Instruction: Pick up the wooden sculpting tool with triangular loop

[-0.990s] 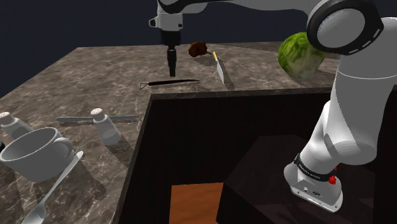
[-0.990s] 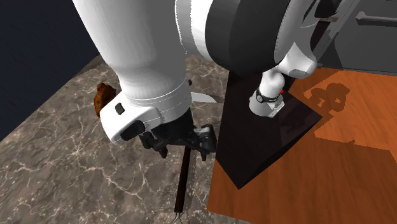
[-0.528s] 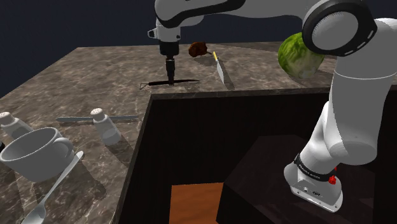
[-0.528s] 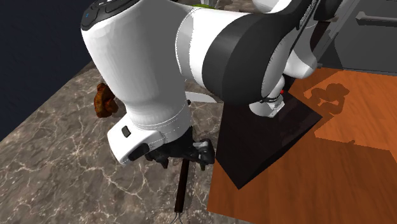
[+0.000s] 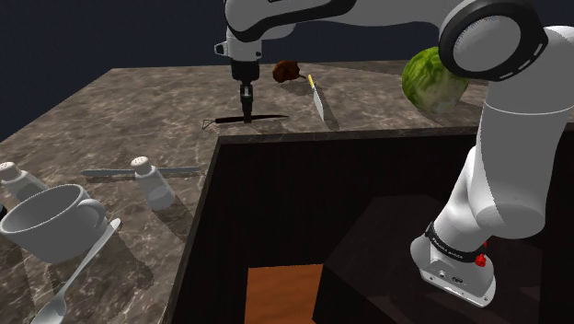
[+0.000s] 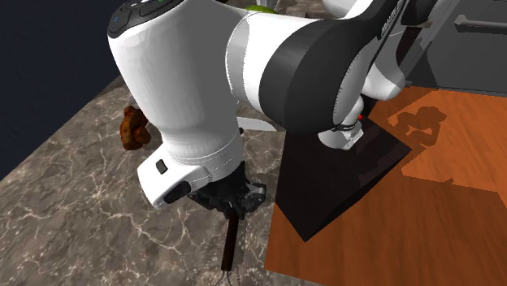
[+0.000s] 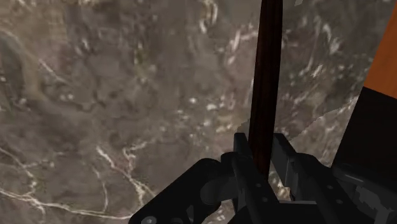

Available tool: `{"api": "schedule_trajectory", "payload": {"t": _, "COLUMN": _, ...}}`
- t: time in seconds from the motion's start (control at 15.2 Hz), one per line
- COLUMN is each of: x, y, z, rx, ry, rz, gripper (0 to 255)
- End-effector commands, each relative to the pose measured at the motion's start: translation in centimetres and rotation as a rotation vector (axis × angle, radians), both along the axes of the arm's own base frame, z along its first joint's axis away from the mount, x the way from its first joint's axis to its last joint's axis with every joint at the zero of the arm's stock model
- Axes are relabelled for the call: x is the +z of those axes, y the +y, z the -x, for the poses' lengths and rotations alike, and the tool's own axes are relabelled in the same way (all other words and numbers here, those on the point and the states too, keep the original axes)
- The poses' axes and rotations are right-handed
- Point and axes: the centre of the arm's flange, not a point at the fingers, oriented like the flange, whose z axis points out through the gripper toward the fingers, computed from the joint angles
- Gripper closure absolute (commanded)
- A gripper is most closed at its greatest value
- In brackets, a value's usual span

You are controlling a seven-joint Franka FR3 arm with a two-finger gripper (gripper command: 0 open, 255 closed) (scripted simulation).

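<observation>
The sculpting tool [image 5: 265,117] is a thin dark stick lying flat on the marble counter [image 5: 138,101], its small wire loop [image 5: 210,122] pointing to the shoulder view's left. My black gripper [image 5: 246,112] stands straight down over the handle's middle and is shut on it. In the second exterior view the gripper [image 6: 234,205] sits low over the counter, with the handle [image 6: 231,244] running out from under it. The wrist view has both fingers [image 7: 245,156] pressed against the dark handle [image 7: 266,83], which still rests on the stone.
A knife [image 5: 317,99] and a brown lump [image 5: 287,70] lie just behind the tool, with a green round vegetable [image 5: 435,80] further right. A shaker [image 5: 152,179], cup [image 5: 51,221] and spoon [image 5: 78,271] stand near the front left. The dark stand [image 5: 368,221] borders the tool's near side.
The hand came down onto the tool's handle, and the fingers, apart half a second ago, have closed on it. The tool has not moved.
</observation>
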Motion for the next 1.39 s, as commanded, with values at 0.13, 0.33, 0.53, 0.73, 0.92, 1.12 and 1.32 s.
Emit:
{"api": "schedule_trajectory", "payload": {"t": 0.13, "x": -0.5, "y": 0.3, "z": 0.1, "rx": 0.005, "ry": 0.013, "rz": 0.001, "gripper": 255}}
{"api": "schedule_trajectory", "payload": {"t": 0.33, "x": 0.5, "y": 0.3, "z": 0.0, "rx": 0.005, "ry": 0.013, "rz": 0.001, "gripper": 255}}
{"api": "schedule_trajectory", "payload": {"t": 0.53, "x": 2.1, "y": 0.3, "z": 0.0, "rx": 0.005, "ry": 0.013, "rz": 0.001, "gripper": 255}}
{"api": "schedule_trajectory", "payload": {"t": 0.73, "x": 3.7, "y": 0.3, "z": 0.0, "rx": 0.005, "ry": 0.013, "rz": 0.001, "gripper": 255}}
{"api": "schedule_trajectory", "payload": {"t": 0.92, "x": 5.3, "y": 0.3, "z": 0.0, "rx": 0.005, "ry": 0.013, "rz": 0.001, "gripper": 255}}
{"api": "schedule_trajectory", "payload": {"t": 1.12, "x": 6.9, "y": 0.3, "z": 0.0, "rx": 0.005, "ry": 0.013, "rz": 0.001, "gripper": 255}}
{"api": "schedule_trajectory", "payload": {"t": 1.32, "x": 7.5, "y": 0.3, "z": 0.0, "rx": 0.005, "ry": 0.013, "rz": 0.001, "gripper": 255}}
